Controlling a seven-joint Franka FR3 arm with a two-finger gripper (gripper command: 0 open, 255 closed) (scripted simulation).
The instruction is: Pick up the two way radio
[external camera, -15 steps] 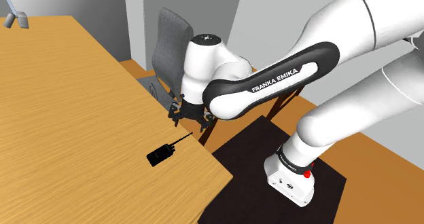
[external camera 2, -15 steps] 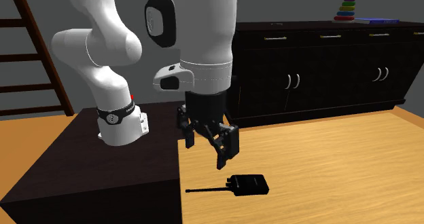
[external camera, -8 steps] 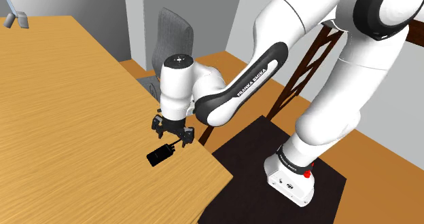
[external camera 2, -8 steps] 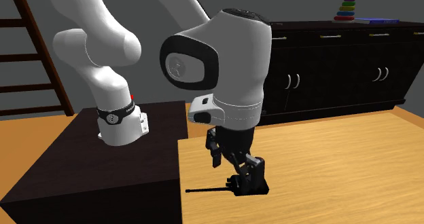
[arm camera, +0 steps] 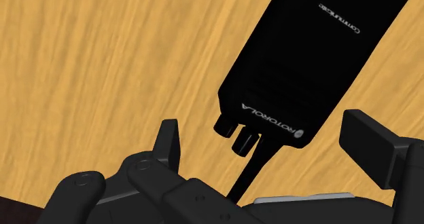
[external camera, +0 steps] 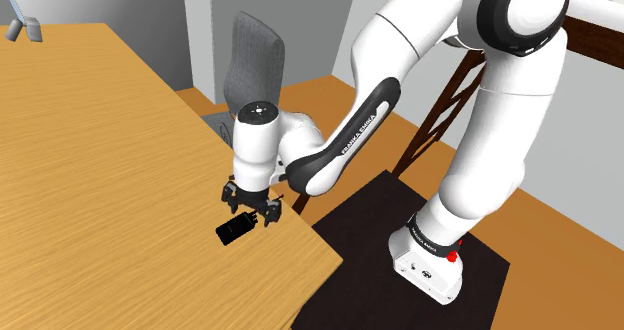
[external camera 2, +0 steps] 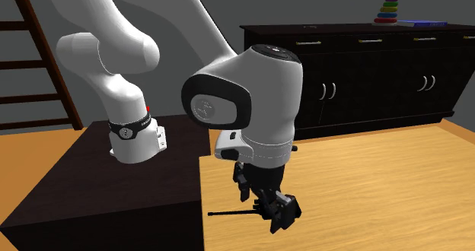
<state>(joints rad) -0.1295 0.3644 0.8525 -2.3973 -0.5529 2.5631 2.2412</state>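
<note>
We saw the black two-way radio lying flat on the wooden table, near the table's corner on the shoulder view's right and close to the dark stand. The white arm reached down over that corner, and the gripper hung low over the radio's antenna end.

In the wrist view the gripper was spread wide. Its two black fingers stood well apart on either side of the radio's knobs, and neither one touched it. The radio's body stretched away beyond the fingertips, white lettering facing up, and the antenna ran back between the fingers toward the hand.

In the second exterior view the gripper hid most of the radio. The thin antenna lay pointing toward that view's left, to the table's edge. A dark cabinet stood far behind. A grey chair stood beyond the table's far right edge in the shoulder view.
</note>
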